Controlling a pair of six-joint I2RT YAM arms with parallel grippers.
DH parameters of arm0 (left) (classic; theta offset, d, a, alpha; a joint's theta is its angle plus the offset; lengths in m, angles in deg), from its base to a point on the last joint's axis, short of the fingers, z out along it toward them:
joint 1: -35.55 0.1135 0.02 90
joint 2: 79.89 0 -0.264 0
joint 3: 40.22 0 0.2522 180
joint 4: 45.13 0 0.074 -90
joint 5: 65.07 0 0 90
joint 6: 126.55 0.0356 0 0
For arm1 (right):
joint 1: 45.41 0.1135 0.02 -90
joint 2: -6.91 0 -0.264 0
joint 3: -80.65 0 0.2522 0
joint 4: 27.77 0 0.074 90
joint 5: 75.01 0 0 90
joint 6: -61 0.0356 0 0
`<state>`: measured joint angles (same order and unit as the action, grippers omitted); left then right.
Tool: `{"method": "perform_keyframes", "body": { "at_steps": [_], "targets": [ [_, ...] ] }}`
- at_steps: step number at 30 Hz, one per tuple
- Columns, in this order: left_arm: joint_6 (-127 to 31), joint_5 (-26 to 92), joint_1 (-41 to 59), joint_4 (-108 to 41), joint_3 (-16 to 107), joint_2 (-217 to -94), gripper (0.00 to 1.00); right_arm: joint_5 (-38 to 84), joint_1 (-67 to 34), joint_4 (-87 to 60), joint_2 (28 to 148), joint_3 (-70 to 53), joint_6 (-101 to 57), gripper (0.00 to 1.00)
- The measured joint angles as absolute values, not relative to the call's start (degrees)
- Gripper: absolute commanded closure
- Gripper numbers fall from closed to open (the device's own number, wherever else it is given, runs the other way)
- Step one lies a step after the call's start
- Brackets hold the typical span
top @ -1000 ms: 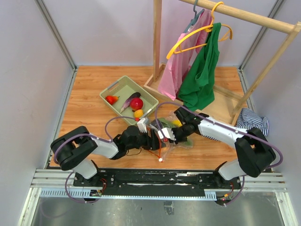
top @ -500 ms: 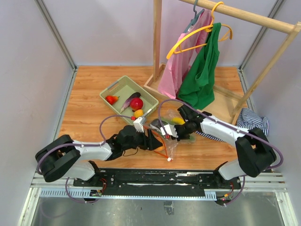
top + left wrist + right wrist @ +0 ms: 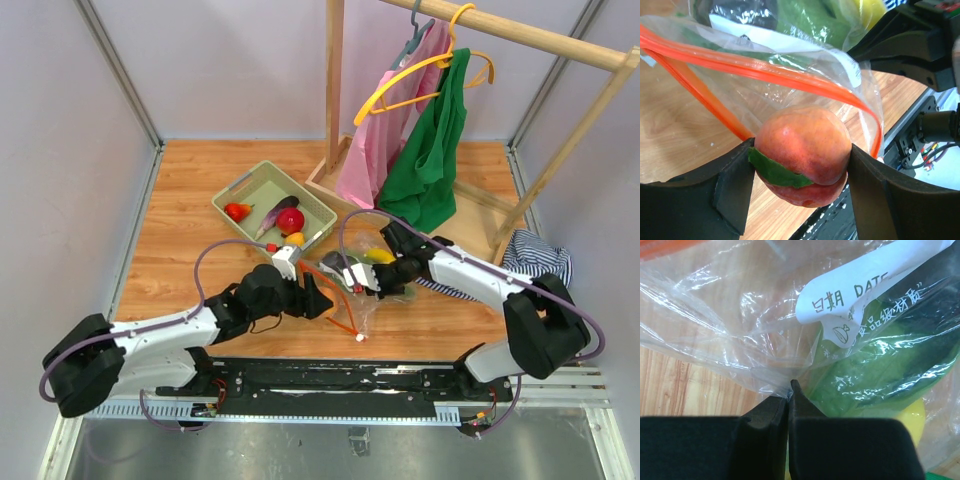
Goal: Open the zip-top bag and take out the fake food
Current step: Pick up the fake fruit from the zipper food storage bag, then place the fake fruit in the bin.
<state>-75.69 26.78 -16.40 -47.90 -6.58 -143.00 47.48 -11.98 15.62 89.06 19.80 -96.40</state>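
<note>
While the left gripper [image 3: 800,172] squeezes a peach [image 3: 802,137] between its two black fingers, the right gripper [image 3: 789,390] is pinched tight on a fold of the clear bag [image 3: 790,95]. The peach is pink and orange with a green leaf on its side. It sits bare, just in front of the bag's open mouth. The orange strip [image 3: 765,70] along the mouth bends in a wide loop behind the peach.

The bag lies on the wooden table [image 3: 180,260], between the two grippers and near the front edge. Its plastic is crinkly and shiny. A white label [image 3: 860,295] with printed words is stuck on it. Inside the bag there is a green piece [image 3: 875,365] and a yellow piece [image 3: 910,420], both close to the right gripper's fingers.

Farther back on the table stands a pale green basket [image 3: 262,192]. A red fruit [image 3: 290,220], a purple eggplant [image 3: 275,212] and a small orange-red piece [image 3: 237,211] lie in it. Another yellow-orange piece [image 3: 293,239] is at the basket's near rim.

Behind the right arm stands a wooden rack [image 3: 335,100] with a pink top [image 3: 365,150] and a green top [image 3: 430,150] hanging on it.
</note>
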Motion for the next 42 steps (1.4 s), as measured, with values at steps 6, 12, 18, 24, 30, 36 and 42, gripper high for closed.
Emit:
{"method": "perform_keyframes", "body": {
  "at_steps": [6, 12, 18, 24, 30, 36, 42],
  "targets": [
    [-72.39, 23.83, -16.40, -39.79, -3.30, -136.66, 0.84, 49.12, -13.40, 16.58, 88.19, 19.80, -97.14, 0.96],
    [-68.56, 20.64, -16.40, -31.36, 1.85, -132.42, 0.85, 52.03, -15.96, 18.79, 86.18, 19.80, -99.33, 0.94],
    [-64.91, 17.62, -16.40, -25.28, 6.40, -129.49, 0.86, 55.50, -17.69, 21.65, 85.15, 19.80, -102.32, 0.93],
    [-61.59, 15.15, -15.98, -22.81, 8.52, -127.24, 0.87, 57.18, -18.63, 23.66, 85.15, 19.80, -104.09, 0.89],
    [-59.10, 15.70, -10.12, -22.46, 9.31, -127.11, 0.88, 59.70, -21.38, 26.44, 85.15, 19.34, -105.75, 0.74],
    [-58.09, 21.18, 1.64, -27.75, 11.25, -129.71, 0.89, 64.24, -24.72, 30.98, 83.58, 17.94, -108.48, 0.52],
    [-59.58, 27.94, 11.60, -35.36, 12.00, -137.25, 0.89, 68.62, -26.60, 36.88, 82.94, 15.36, -112.13, 0.46]
  ]
}}
